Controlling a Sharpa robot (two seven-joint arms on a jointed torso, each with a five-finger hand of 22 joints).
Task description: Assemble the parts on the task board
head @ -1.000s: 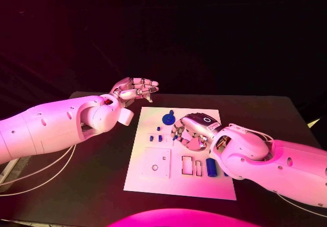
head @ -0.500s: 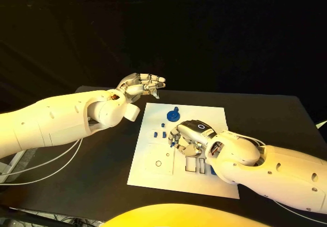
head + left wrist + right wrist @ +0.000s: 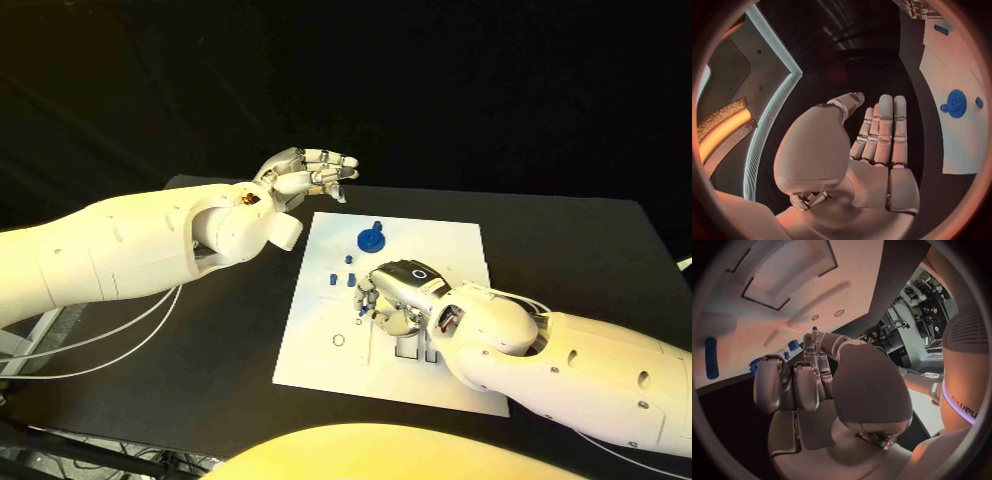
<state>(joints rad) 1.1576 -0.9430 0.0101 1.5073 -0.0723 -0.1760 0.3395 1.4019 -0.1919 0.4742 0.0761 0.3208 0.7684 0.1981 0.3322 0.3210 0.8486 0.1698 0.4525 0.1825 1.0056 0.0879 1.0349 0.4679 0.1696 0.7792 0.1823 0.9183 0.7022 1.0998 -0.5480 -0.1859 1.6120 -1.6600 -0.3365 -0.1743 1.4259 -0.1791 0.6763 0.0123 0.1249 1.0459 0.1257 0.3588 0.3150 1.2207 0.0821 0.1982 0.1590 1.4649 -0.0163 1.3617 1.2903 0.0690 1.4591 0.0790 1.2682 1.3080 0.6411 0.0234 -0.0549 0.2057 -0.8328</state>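
The white task board [image 3: 325, 335] lies mid-table. A blue gear [image 3: 371, 239] stands near its far edge, with small blue pieces [image 3: 340, 275] just in front of it. My right hand [image 3: 392, 296] is low over the board's middle, its fingers curled down beside those pieces; whether it holds one is hidden. In the right wrist view the right hand [image 3: 811, 385] bends toward the board [image 3: 786, 295], with a long blue part [image 3: 711, 357] and small ones [image 3: 793, 345] close by. My left hand [image 3: 306, 172] is raised off the board's far left corner, holding nothing; the left hand [image 3: 876, 145] has straight fingers and the gear [image 3: 955, 103] lies to its right.
Rectangular recesses [image 3: 408, 350] and a round hole [image 3: 338, 340] mark the board's near half. The right forearm [image 3: 577, 370] covers the board's near right corner. Bare black table [image 3: 216, 340] surrounds the board on all sides.
Relative to the board, my right hand has moved nearer and toward its left, lower over the small pieces. The left hand stays raised at about the same spot. The camera has shifted.
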